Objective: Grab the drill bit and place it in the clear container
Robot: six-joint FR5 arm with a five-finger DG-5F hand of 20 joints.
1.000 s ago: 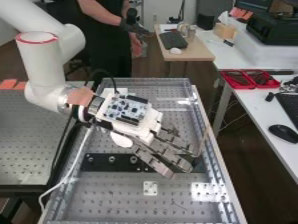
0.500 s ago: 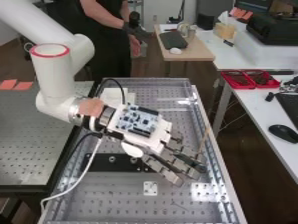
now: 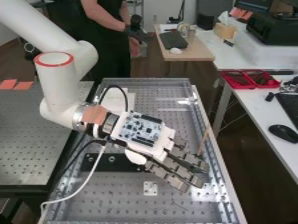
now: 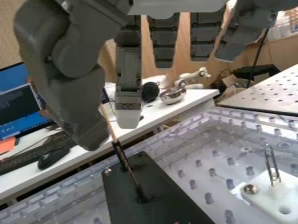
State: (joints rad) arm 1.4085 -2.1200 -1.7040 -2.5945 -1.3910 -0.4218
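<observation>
1. Perforated bench (image 3: 106,197) as working surface; clear container (image 4: 63,192) judged to be the clear walling on it, identity unconfirmed.
2. Drill bit (image 4: 121,154), judged by its slim shaft: near upright on black plate (image 4: 156,187), at about 4 o'clock from the palm in the high view.
3. Hand (image 3: 174,175): open, fingers nearly straight towards 4 o'clock, nothing gripped. Bit between thumb and nearest finger in the wrist view; contact, cannot tell.
4. Risk, as judged: bit toppled or pushed aside; cause, off-centre closing. Further risk: slip or twist once lifted; cause, slender shaft under broad fingertips.
5. Noted in wrist view: bit's lower end at the plate, paired metal pins (image 4: 273,172) on white block (image 4: 283,192). Noted in high view: circuit board (image 3: 141,129) atop the hand, arm (image 3: 58,87) entering from 10 o'clock.
</observation>
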